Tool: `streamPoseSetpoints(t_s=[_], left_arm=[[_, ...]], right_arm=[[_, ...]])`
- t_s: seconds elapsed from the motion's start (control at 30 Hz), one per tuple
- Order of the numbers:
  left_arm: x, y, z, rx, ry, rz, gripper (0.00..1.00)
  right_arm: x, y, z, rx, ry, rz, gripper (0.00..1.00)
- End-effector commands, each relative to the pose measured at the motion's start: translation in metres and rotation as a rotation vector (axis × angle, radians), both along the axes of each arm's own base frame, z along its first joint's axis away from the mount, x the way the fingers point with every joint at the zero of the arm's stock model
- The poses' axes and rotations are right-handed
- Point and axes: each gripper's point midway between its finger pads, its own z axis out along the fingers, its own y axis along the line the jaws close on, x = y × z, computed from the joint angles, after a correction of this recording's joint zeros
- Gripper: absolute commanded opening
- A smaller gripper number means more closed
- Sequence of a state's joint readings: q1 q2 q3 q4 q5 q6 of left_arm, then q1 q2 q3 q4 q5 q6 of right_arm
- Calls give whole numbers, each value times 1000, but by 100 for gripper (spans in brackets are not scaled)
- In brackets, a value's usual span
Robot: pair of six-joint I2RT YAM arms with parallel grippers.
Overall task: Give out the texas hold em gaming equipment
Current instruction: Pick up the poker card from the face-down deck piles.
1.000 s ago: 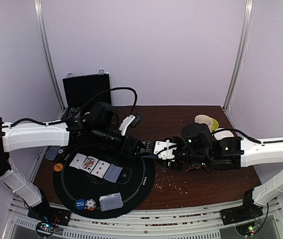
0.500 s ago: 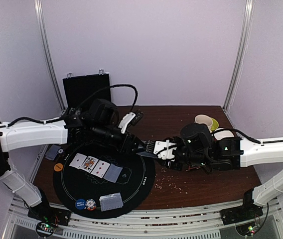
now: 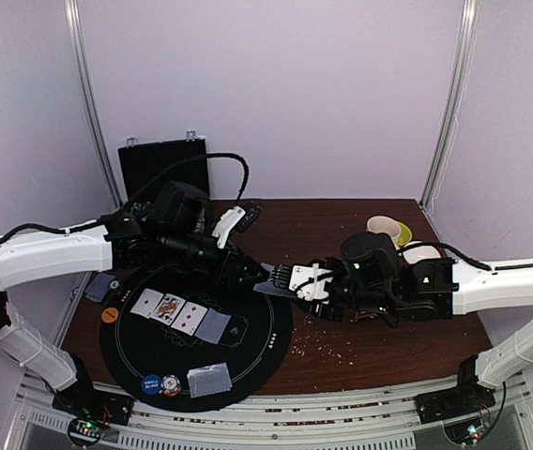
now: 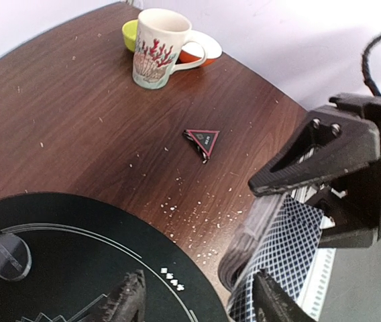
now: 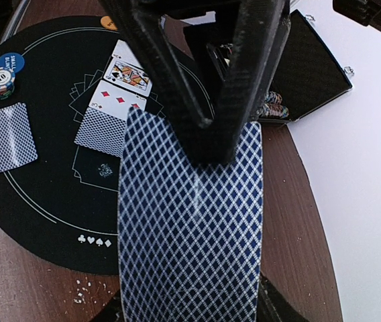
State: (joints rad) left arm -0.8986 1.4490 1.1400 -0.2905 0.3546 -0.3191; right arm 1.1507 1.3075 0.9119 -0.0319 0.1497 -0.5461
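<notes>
I see a few white-faced cards (image 3: 168,307) dealt on the black round mat (image 3: 248,352) at lower left; my right gripper (image 5: 190,307) clenches the blue-backed deck (image 5: 190,235), and my left gripper (image 4: 200,305) hold I cannot tell.

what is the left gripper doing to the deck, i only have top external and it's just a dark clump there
observer: right wrist shows a finger of the left gripper lying over the far edge of the deck's top card; contact is unclear.
operator: are its jaws shut
observer: no, left wrist shows them apart, with the black mat between.
operator: anything loose near the mug
observer: left wrist shows a small red-edged triangle on the table near the coral-patterned mug.
</notes>
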Motion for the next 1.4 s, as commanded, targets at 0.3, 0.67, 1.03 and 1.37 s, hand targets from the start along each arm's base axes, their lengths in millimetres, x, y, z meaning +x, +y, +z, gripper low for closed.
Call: streamPoseSetpoints(t_s=[0.3,0.67,1.03,1.37], left_arm=[[-11,-1,11,-44,1,-64,13],[-6,22,28,-46,-60,-5,0],[25,88,39,73,-87,206,0],[23,111,-41,-192,346,730,0]], right_arm=[[0,1,15,40,-25,-9,47],[3,-7,10,28,-32,-40,48],[13,-15,-3,22,-18,-91,47],[34,-23,-4,86,13,-277,47]])
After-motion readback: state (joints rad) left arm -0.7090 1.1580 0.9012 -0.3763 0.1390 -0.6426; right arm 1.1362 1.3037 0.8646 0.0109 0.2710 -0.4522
